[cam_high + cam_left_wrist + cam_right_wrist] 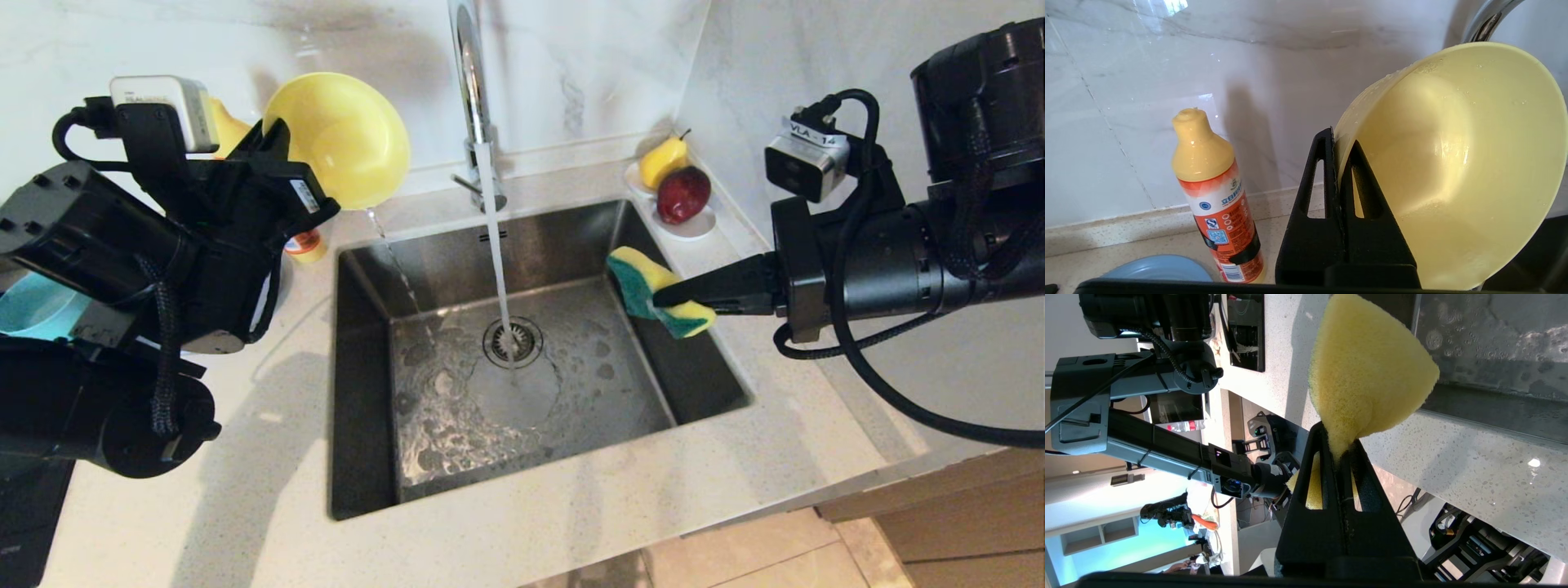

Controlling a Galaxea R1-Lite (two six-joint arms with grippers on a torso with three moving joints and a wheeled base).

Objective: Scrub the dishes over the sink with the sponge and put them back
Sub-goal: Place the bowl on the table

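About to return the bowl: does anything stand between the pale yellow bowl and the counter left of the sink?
Yes. The yellow-capped orange detergent bottle stands on that counter beside the pale yellow bowl, which the left gripper holds.

A kitchen, set up inside a robot lab. A stainless steel sink [539,359] is sunk into a pale speckled countertop [245,490], its chrome faucet [473,90] running. Marble-look wall tiles [1126,81] back a detergent bottle [1220,204]; a small dish of fruit [678,192] sits at the counter's back right corner. Beyond the counter's edge: other robot arms [1167,453] and shelving.
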